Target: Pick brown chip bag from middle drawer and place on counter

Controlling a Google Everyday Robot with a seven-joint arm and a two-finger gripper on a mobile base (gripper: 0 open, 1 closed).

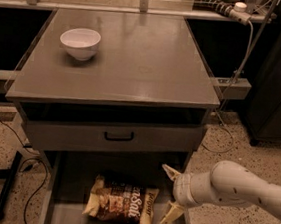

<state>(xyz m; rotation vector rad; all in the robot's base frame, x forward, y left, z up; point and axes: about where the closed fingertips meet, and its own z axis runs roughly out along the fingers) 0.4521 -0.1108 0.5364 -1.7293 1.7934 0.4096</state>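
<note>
The brown chip bag (122, 203) lies flat on the floor of the open middle drawer (69, 221), at the bottom centre of the camera view. My gripper (172, 195) hangs over the drawer's right side, just right of the bag and apart from it. Its two pale fingers are spread, one (170, 172) higher and one (172, 215) lower, with nothing between them. The white arm (238, 187) reaches in from the right. The grey counter (145, 64) tops the cabinet above.
A white bowl (80, 42) stands on the counter's back left. A closed grey drawer front with a black handle (118, 137) sits just above the open drawer. Cables and a black stand leg (6, 185) lie on the speckled floor at left. A dark cabinet (280, 73) stands at right.
</note>
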